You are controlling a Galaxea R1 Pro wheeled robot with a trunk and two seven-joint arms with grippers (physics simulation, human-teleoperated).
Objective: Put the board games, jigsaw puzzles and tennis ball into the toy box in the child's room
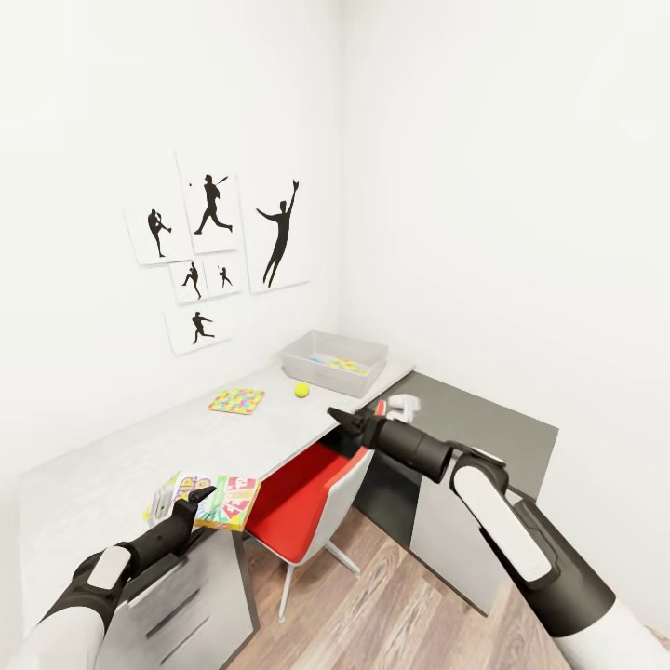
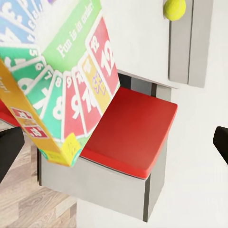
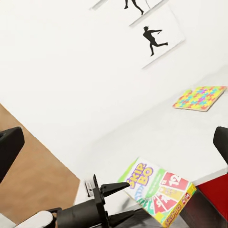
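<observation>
Just beyond the open left hand (image 1: 191, 502), the Skip-Bo box (image 1: 221, 500).

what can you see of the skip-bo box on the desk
The flat green, red and white Skip-Bo card game box lies face up at the near edge of the long pale grey desk top, one corner overhanging above the red-seated chair. The open left gripper hovers beside it, not gripping.
</observation>
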